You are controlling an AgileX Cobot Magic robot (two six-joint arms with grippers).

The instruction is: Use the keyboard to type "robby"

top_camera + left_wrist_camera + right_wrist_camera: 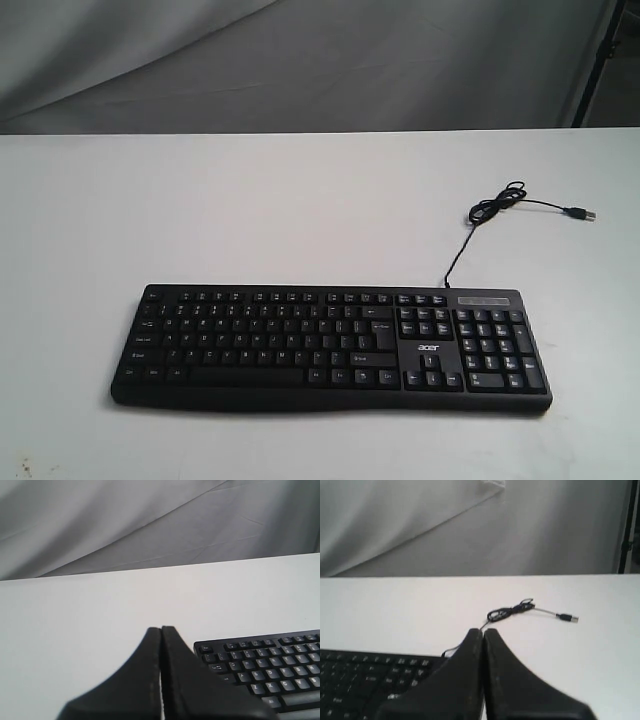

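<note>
White worktop (300, 200), keyboard (330, 345) just ahead of left fingers (180, 680) and right fingers (505, 680), both clenched empty; typing looks unstarted, all five letters left.

1 keyboard (330, 345) w/ 1 USB cable (510, 611), 1 table (300, 200), 2 grippers: left gripper (161, 629), right gripper (483, 630)

A small white "acer" logo (428, 347) stands on the black keyboard (330, 345), just above the arrow keys and beside the number pad. The white key legends are too small and blurred to read.
</note>
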